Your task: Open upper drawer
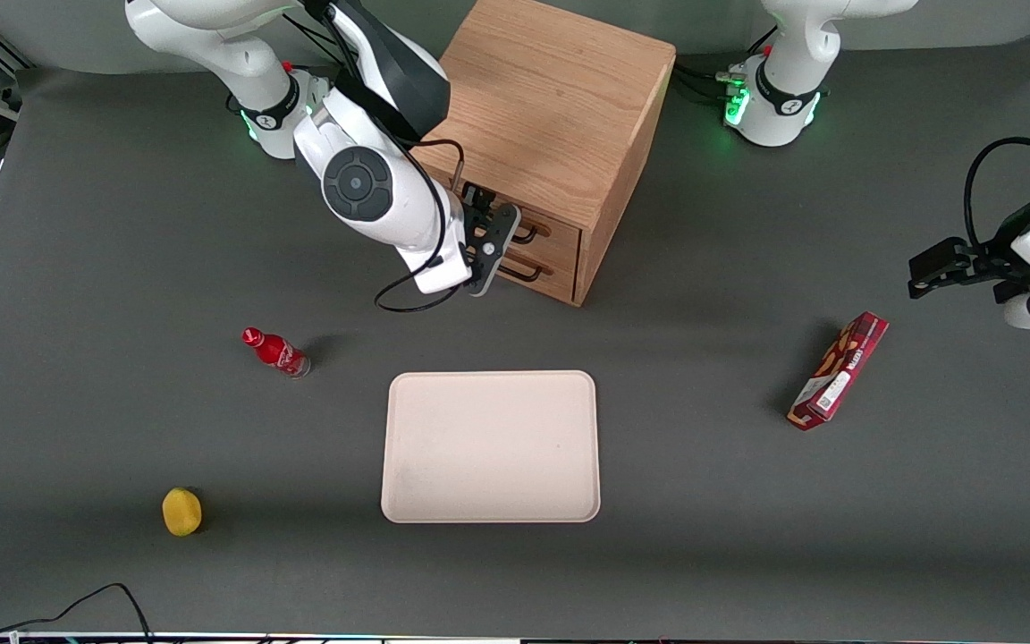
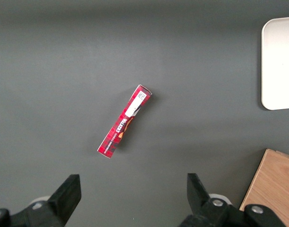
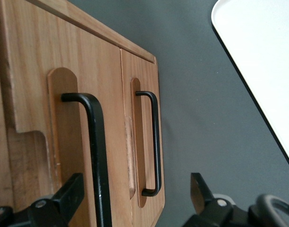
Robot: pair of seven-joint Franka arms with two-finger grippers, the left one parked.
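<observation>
Up close, gripper [image 1: 490, 252] in front of the oak cabinet [image 1: 560, 116], fingers [image 3: 199, 191] spread wide either side of the upper drawer's [image 3: 64, 142] black handle [image 3: 98, 156], gripping nothing, drawer closed.

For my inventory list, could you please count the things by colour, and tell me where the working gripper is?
Red: 2, bottle and snack box
Yellow: 1, lemon-like fruit
Cream: 1, tray
Oak: 1, cabinet with upper drawer
Total: 5
The gripper is open in front of the drawer handles.
</observation>
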